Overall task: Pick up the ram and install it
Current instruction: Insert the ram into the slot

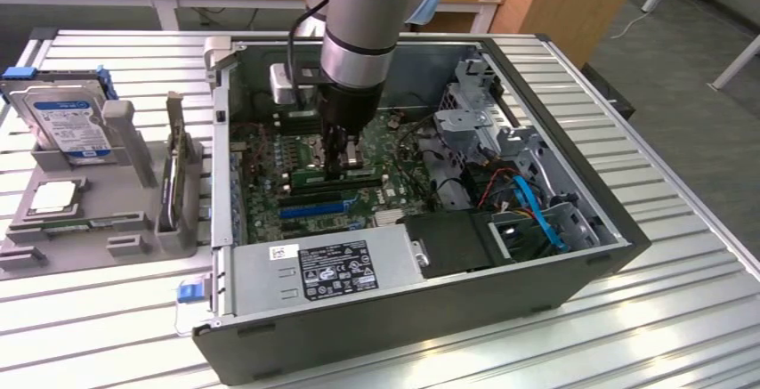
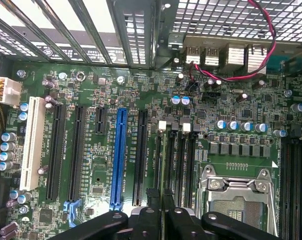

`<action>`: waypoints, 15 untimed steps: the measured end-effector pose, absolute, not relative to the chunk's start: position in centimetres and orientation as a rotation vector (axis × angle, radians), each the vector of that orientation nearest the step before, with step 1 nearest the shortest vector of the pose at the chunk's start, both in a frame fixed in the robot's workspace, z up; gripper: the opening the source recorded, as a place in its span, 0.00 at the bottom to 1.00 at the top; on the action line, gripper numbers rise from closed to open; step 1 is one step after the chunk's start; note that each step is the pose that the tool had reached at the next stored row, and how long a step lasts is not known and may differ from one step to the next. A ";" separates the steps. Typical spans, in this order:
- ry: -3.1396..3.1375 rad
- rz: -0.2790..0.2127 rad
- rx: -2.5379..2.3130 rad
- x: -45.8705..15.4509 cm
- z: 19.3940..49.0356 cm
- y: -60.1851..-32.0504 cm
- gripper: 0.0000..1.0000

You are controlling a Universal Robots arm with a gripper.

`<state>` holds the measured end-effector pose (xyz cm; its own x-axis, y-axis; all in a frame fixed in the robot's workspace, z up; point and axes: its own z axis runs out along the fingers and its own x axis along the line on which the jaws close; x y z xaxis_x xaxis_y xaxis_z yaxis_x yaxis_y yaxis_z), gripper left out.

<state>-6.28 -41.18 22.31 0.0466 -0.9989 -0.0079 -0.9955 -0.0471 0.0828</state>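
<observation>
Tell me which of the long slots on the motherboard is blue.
The blue slot, flanked by black slots; apart from one white slot, all others are black.

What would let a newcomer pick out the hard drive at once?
On the slatted table, to the exterior view's left of the open computer case, stands a grey holder. The hard drive sits propped up at its far end: silver with a blue-and-white label, unlike the small square CPU chip lying flat in front of it.

One computer case [image 1: 416, 336]; one hard drive [image 1: 66, 122]; one CPU chip [image 1: 53, 197]; one blue slot [image 2: 118, 160]
</observation>
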 end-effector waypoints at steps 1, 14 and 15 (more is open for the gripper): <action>-2.130 -0.097 2.232 -6.3 22.3 -41.2 0.13; -2.130 -0.097 2.232 -6.3 22.3 -41.3 0.13; -2.130 -0.097 2.232 -6.3 22.3 -41.3 0.13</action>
